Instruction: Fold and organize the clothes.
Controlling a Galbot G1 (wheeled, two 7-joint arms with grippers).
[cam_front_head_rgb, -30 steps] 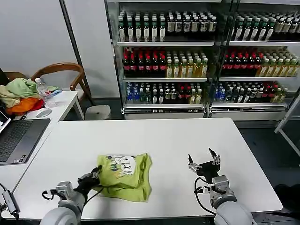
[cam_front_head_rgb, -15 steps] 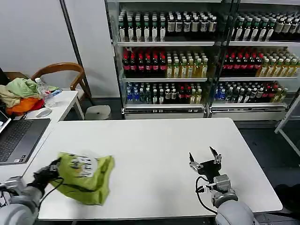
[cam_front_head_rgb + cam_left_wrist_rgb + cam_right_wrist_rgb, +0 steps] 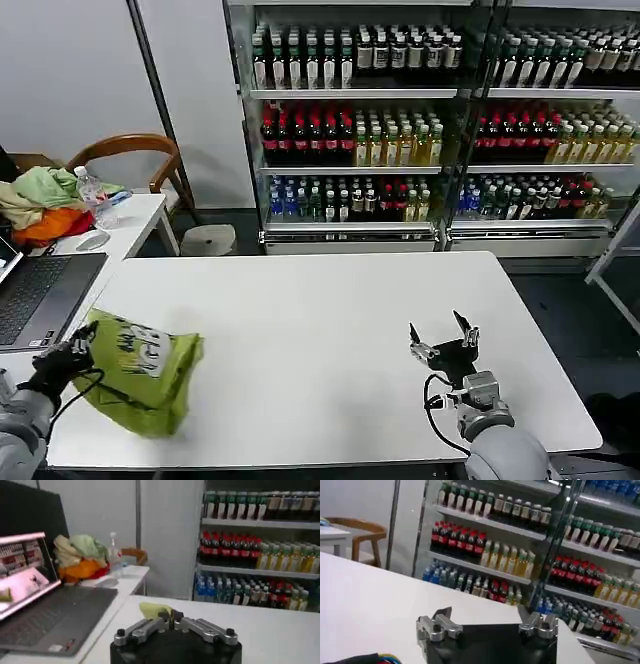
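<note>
Over the white table, left pincer pinches the T-shirt; right pincer spread.

Shop: stocked drink shelves

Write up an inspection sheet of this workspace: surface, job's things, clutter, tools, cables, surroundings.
Surface: white table, bare across its middle.
Job's things: lifted lime T-shirt at the table's left front edge, white printed patch facing up, one end pinched.
Clutter: laptop on the side desk to the left; behind it a heap of clothes, a water bottle and a mouse.
Tools: left tool shut on the T-shirt's left end; right tool open, empty, over the table's right front.
Cables: black cable looped at the right wrist; another runs along the left arm in front of the shirt.
Surroundings: shelves of bottled drinks behind, a wooden chair to the left.
</note>
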